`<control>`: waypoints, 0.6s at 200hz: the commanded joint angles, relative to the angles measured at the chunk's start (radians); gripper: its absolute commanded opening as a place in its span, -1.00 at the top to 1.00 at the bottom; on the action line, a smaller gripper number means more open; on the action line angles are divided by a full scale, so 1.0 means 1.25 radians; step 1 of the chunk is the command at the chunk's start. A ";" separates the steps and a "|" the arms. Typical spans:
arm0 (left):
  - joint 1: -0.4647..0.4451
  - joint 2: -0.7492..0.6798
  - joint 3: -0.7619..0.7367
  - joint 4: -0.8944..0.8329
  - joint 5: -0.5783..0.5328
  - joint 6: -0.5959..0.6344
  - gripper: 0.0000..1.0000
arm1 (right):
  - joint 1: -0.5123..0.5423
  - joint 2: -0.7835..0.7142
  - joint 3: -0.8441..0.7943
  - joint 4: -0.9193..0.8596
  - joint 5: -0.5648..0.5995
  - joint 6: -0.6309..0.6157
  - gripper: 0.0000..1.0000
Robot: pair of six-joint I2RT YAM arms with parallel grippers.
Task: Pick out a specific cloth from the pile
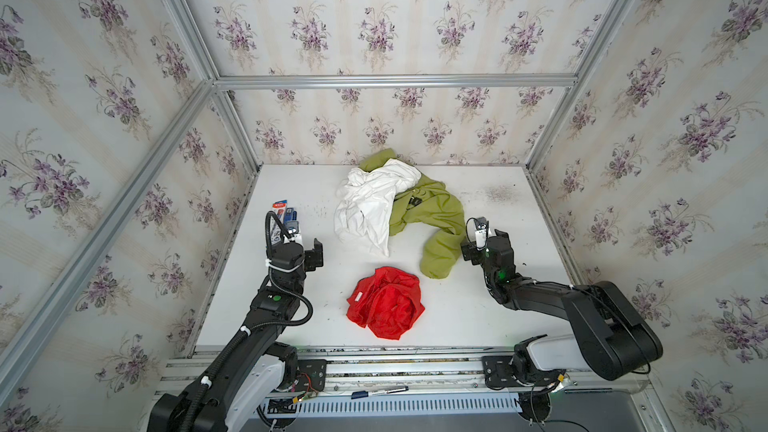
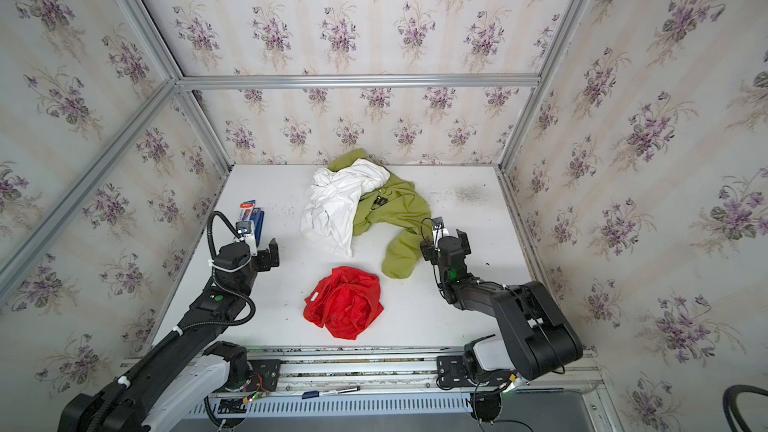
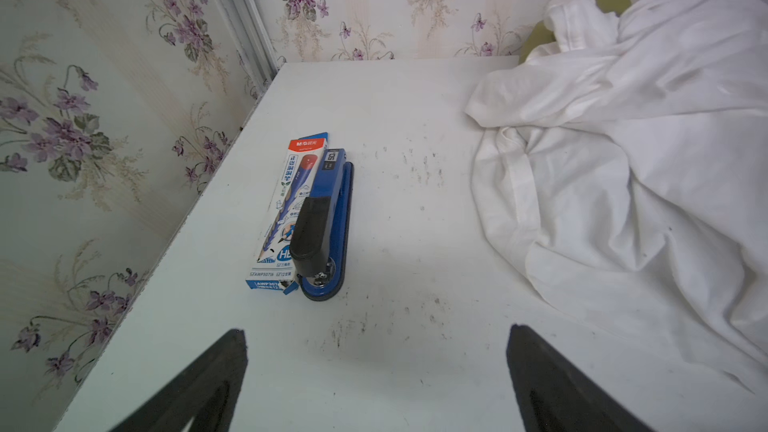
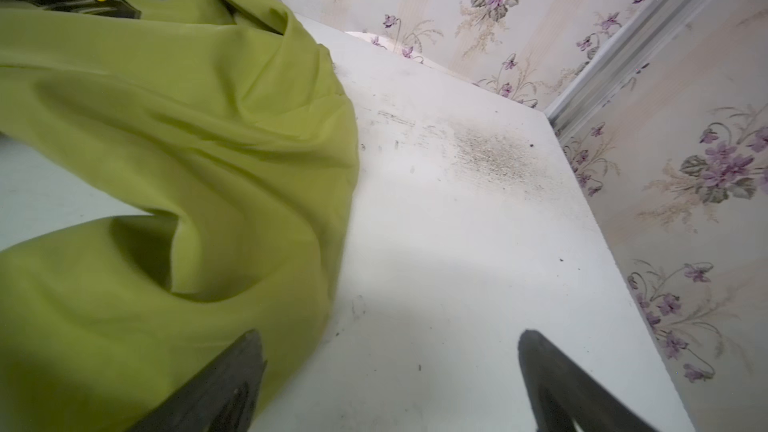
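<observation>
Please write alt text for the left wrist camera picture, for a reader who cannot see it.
The open left gripper hovers empty over the white table. Ahead, near the flowered wall, a blue stapler lies against a pencil box; a crumpled white cloth spreads toward the table's middle, a bit of olive-green cloth showing behind it.

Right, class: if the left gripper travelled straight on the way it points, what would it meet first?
Probably the blue stapler, beside the pencil box, just off the line of the open left gripper, across bare table. Height is unclear, so it might pass over to the wall.
</observation>
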 commanded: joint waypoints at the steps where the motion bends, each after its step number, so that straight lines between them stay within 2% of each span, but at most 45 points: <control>1: 0.031 0.049 0.015 0.083 0.029 0.000 -0.99 | -0.015 0.055 0.006 0.190 0.074 -0.014 -0.99; 18: 0.048 0.106 0.031 0.104 0.030 0.012 -0.99 | -0.025 0.080 0.013 0.203 0.108 0.006 -0.99; 65: 0.097 0.226 0.061 0.181 0.047 0.018 -0.99 | -0.069 0.064 0.020 0.153 0.045 0.051 -0.95; 120: 0.100 0.309 0.062 0.321 0.065 0.024 -0.99 | -0.098 0.059 0.040 0.110 -0.009 0.077 -0.83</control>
